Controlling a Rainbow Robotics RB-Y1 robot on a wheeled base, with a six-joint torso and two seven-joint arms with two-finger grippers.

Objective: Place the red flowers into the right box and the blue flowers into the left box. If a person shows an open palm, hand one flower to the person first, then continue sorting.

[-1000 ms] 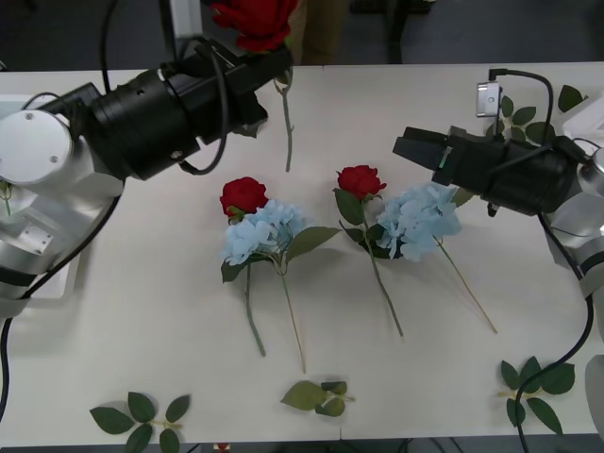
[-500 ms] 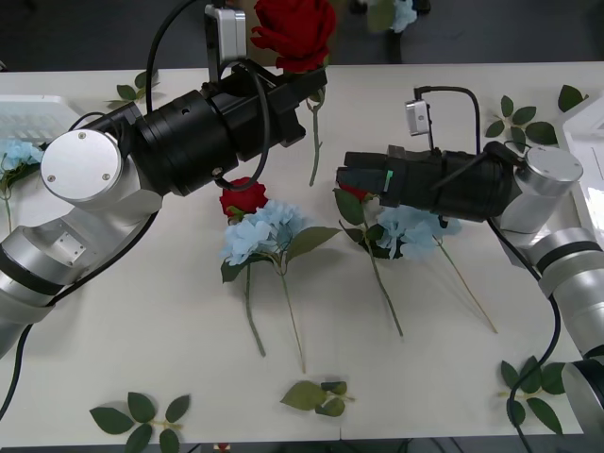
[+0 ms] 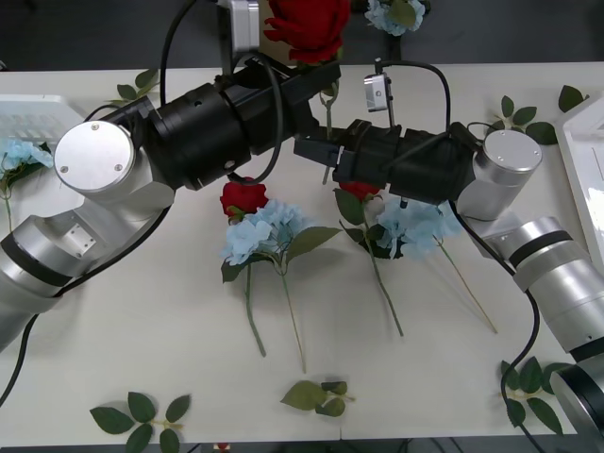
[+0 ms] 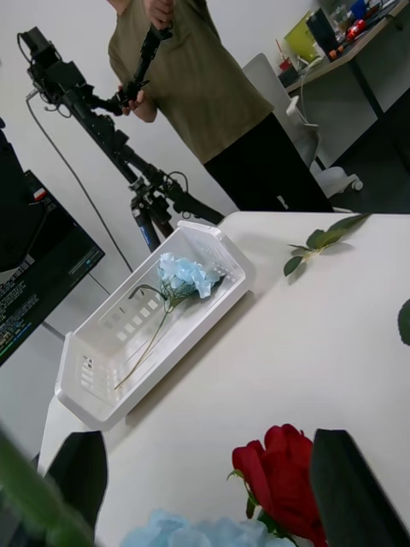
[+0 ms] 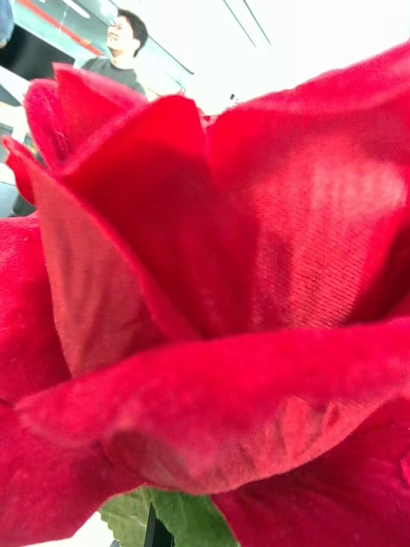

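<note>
My left gripper (image 3: 319, 80) is shut on a red flower (image 3: 307, 24) (image 5: 222, 299), held high over the table's far side with its stem (image 3: 327, 109) hanging down. My right gripper (image 3: 307, 151) (image 4: 205, 513) is open, its black fingers (image 4: 350, 487) right by that stem, which shows as a green blur (image 4: 30, 500). Two red flowers (image 3: 243, 196) (image 3: 359, 192) (image 4: 273, 470) and two blue flowers (image 3: 260, 231) (image 3: 420, 222) lie mid-table. The left box (image 3: 28, 113) (image 4: 154, 333) holds a blue flower (image 3: 19, 153) (image 4: 184, 275). The right box (image 3: 585, 142) is at the right edge.
Loose leaf sprigs lie near the front edge (image 3: 142, 415) (image 3: 321, 396) (image 3: 533, 382) and at the back (image 3: 524, 118) (image 4: 325, 239). Another blue bloom (image 3: 396, 11) shows beyond the table's far edge. A tripod (image 4: 111, 137) stands behind the left box.
My right arm has swung left across the table until its gripper reached the hanging stem. My left arm has carried the red flower to the right, toward it.
</note>
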